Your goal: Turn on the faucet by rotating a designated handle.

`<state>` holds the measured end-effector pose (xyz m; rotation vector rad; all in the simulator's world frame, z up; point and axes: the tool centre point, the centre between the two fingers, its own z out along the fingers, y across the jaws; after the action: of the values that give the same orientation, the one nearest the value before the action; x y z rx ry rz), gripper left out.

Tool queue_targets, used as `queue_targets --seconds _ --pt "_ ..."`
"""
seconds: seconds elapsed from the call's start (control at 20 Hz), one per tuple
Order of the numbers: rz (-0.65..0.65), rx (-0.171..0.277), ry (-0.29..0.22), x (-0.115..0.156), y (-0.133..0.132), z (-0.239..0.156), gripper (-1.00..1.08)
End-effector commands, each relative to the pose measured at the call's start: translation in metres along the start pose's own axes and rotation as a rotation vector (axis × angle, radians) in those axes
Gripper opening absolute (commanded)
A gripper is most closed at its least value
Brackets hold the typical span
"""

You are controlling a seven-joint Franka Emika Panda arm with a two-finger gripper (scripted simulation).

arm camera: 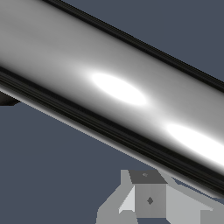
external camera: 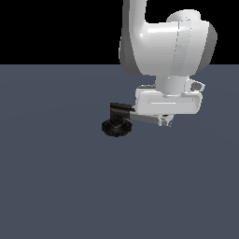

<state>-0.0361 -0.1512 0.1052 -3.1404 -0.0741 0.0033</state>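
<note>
My gripper [external camera: 164, 122]: low over the handle [external camera: 145, 118], fingers mostly hidden; whether it grips, I cannot tell. Faucet [external camera: 117, 120]: black ribbed base on the floor, handle's far end covered by my hand. Floor [external camera: 56, 177]: flat slate-blue. Background: black.

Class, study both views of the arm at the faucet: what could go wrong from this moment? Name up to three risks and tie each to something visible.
1. The end effector sits low over the handle, near its far end; a push there might slip off the round, glossy cylinder.
2. Only one finger shows in the wrist view, so contact is unconfirmed.
3. The handle fills the wrist view, hiding the faucet base; over-rotation could go unnoticed.
</note>
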Motion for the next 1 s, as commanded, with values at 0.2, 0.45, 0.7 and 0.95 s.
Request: queue_targets --seconds 0.2,0.45,0.7,0.95 --pt "-0.009 0.0 0.004 0.021 0.011 0.002 -1.0" --pt "-0.006 0.0 0.003 0.033 0.024 0.002 -1.0" --pt "-0.004 0.0 0.003 0.045 0.035 0.002 -1.0" --pt "-0.003 0.0 0.002 0.056 0.046 0.002 -1.0"
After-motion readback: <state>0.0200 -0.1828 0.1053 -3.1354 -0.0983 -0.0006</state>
